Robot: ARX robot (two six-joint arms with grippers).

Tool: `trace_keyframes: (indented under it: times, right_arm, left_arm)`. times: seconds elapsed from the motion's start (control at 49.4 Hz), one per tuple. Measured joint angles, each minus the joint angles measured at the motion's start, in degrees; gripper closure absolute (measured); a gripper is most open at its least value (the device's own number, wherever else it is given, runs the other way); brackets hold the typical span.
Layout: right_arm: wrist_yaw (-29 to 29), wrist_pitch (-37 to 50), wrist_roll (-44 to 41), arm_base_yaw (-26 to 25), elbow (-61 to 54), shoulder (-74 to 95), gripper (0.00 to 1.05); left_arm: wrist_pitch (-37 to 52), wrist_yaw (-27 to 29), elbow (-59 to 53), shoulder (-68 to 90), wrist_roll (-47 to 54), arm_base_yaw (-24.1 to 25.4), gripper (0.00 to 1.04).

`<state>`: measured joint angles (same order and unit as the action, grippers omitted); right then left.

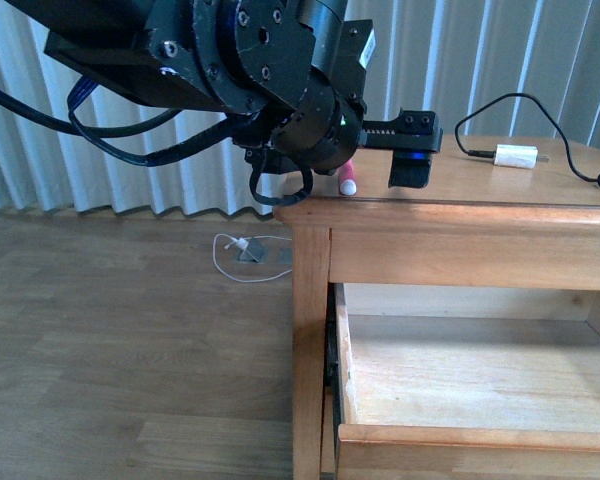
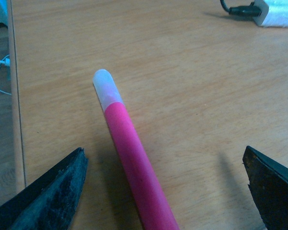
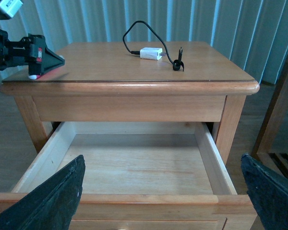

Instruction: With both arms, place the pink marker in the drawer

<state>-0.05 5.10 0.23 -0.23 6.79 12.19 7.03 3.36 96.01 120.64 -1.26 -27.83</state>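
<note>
Figure: approach to the grasp, seen from 3 cameras. The pink marker (image 2: 129, 148) lay flat on the worktop (image 2: 192, 86), near its left front corner and well apart from the white charger (image 3: 150, 53), with its white cap end pointing away from the wrist. The left hand (image 2: 163, 153) hung low over it with both fingers spread wide. It gripped nothing; the barrel ran lengthways between the fingers, touched neither, and sat nearer 1 of them than the other. The right hand (image 3: 162, 160) waited in front of the drawer (image 3: 144, 199), likewise wide open and empty. The drawer stood pulled out, its pale inside bare. The main hazard was judged to be the off-centre line-up. On closing, the nearer finger would probably meet the round barrel first and roll or push it sideways, perhaps over the nearby edge to the floor (image 1: 130, 330). A grip taken too close to 1 end could let the marker swing or slip during the carry. A release made before the marker cleared the overhang could miss the drawer. The 2 arms might also crowd each other above it.
</note>
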Motion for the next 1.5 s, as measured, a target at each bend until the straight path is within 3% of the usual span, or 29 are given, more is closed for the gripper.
trace_keyframes:
  times: [0.486,0.75,0.932,1.033,1.297,1.499]
  right_arm:
    - [0.0,0.0,0.0,0.0,0.0,0.0,0.08]
    - [0.0,0.0,0.0,0.0,0.0,0.0,0.08]
    - [0.0,0.0,0.0,0.0,0.0,0.0,0.08]
    - [0.0,0.0,0.0,0.0,0.0,0.0,0.08]
    - [0.0,0.0,0.0,0.0,0.0,0.0,0.08]
    - [0.0,0.0,0.0,0.0,0.0,0.0,0.08]
  left_arm:
    - [-7.7,4.0,3.5,1.6,1.6,-0.4,0.08]
    - [-9.0,4.6,3.9,1.6,2.0,-0.2,0.45]
    - [-8.0,4.6,3.0,1.3,2.5,0.4,0.79]
    - [-5.9,3.5,1.0,0.2,2.6,0.9,0.89]
    - [7.5,-5.1,-11.3,-7.0,4.6,1.6,0.9]
    - [11.6,-14.1,-18.2,-14.9,8.1,1.7,0.9]
